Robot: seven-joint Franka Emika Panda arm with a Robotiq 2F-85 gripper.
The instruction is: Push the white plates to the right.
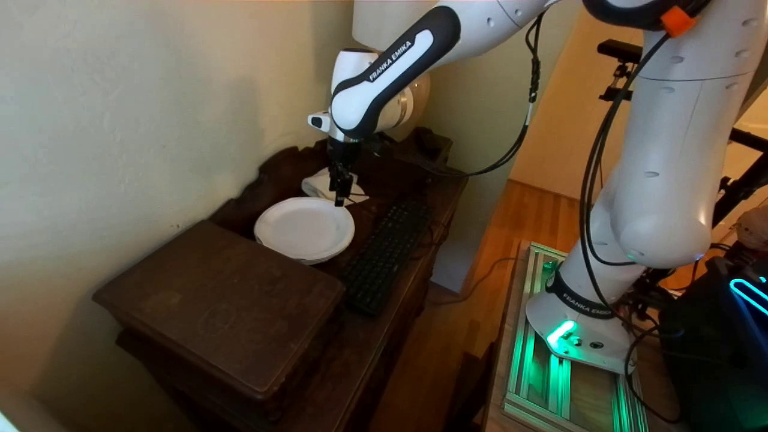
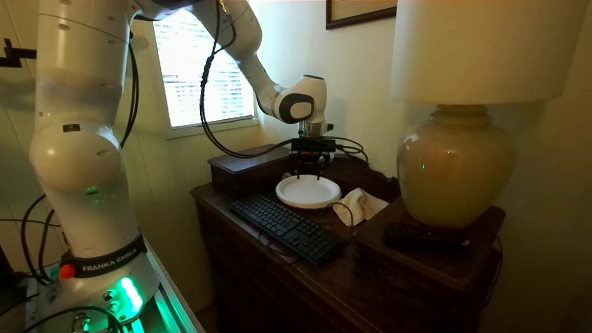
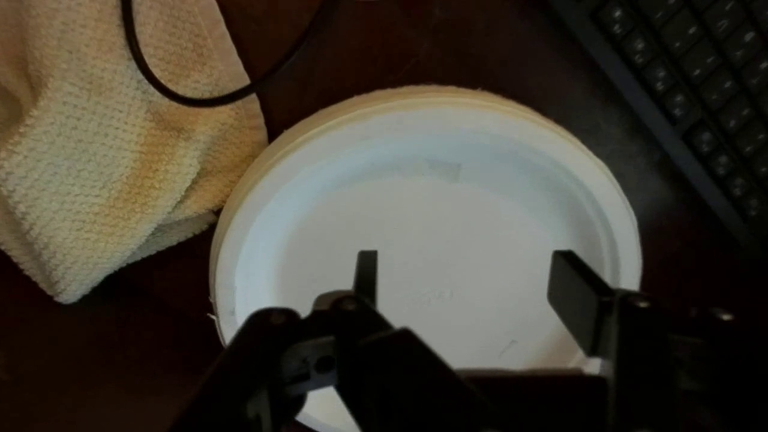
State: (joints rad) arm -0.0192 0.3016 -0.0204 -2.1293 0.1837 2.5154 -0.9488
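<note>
A stack of white plates (image 1: 303,231) lies on the dark wooden dresser (image 1: 366,354). The stack also shows in an exterior view (image 2: 308,192) and fills the middle of the wrist view (image 3: 432,222). My gripper (image 2: 308,177) points down over the stack with its fingers apart and nothing between them. It also shows in an exterior view (image 1: 340,201). In the wrist view my gripper (image 3: 462,264) has both fingertips over the top plate, the right one close to the rim. The tips do not touch the plate. The gripper hides the plate's near edge there.
A cream towel (image 2: 360,206) lies beside the stack, close to its rim in the wrist view. A black keyboard (image 2: 286,229) runs along the dresser's front side. A black cable (image 3: 210,103) loops by the towel. A raised wooden box (image 1: 222,300), a lamp (image 2: 455,171) and a remote (image 2: 423,236) flank it.
</note>
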